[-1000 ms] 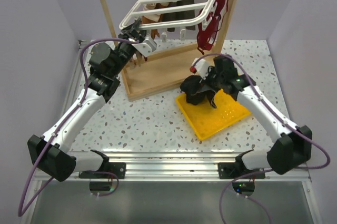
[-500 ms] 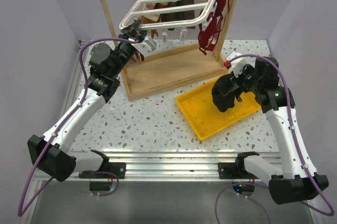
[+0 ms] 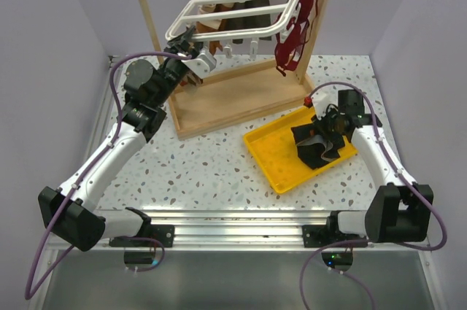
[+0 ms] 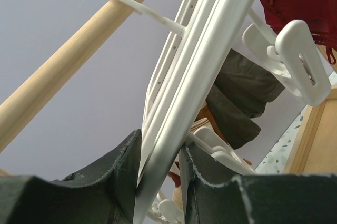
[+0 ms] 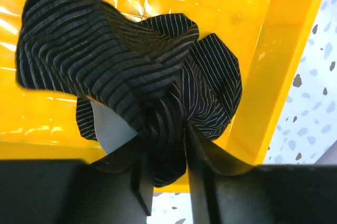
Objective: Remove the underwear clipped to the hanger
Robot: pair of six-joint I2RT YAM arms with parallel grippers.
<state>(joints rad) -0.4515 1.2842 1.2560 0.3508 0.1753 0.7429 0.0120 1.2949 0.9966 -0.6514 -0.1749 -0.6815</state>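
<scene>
The hanger (image 4: 202, 71), a white plastic rack of parallel slats with small dangling clips, hangs tilted at the upper centre of the top view. Brown and dark pairs of underwear (image 3: 255, 14) hang clipped beneath its slats. One black pinstriped pair (image 3: 315, 148) lies crumpled in the yellow tray (image 3: 281, 171), right of centre, its folds bunched together.

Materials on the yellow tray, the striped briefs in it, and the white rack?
Tray: glossy moulded plastic, judging by bright glare and a gridded floor.
Briefs: thin soft fabric, matte, crumpled into folds; weave unclear.
Rack: smooth white plastic, likely moulded, with a faint sheen.
</scene>
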